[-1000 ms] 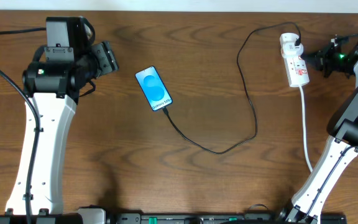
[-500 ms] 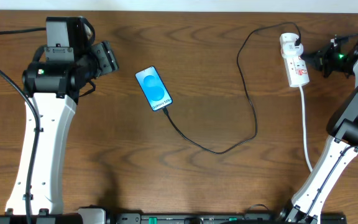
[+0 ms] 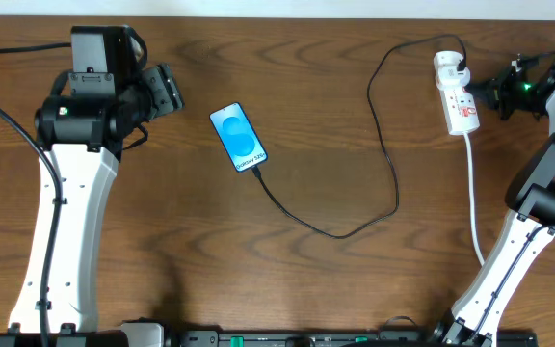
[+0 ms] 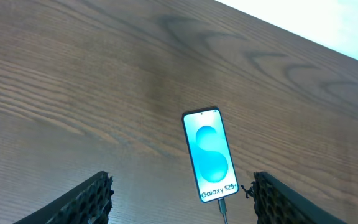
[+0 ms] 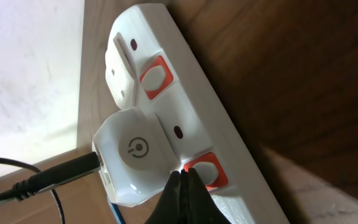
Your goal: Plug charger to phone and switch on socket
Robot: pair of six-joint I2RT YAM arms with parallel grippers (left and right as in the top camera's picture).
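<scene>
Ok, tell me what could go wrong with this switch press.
The shut right pincer has its tip at the edge of the red switch, close beside the white adapter; a push could slip off or nudge the adapter. The socket looks unsecured, so pressing might slide it instead of tipping the switch, tugging the charger plugged into the phone.

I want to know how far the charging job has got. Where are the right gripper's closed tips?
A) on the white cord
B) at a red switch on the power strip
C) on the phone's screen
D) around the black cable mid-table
B: the right wrist view shows the shut right gripper with its tips coming to a point at the nearer red switch on the socket.
</scene>
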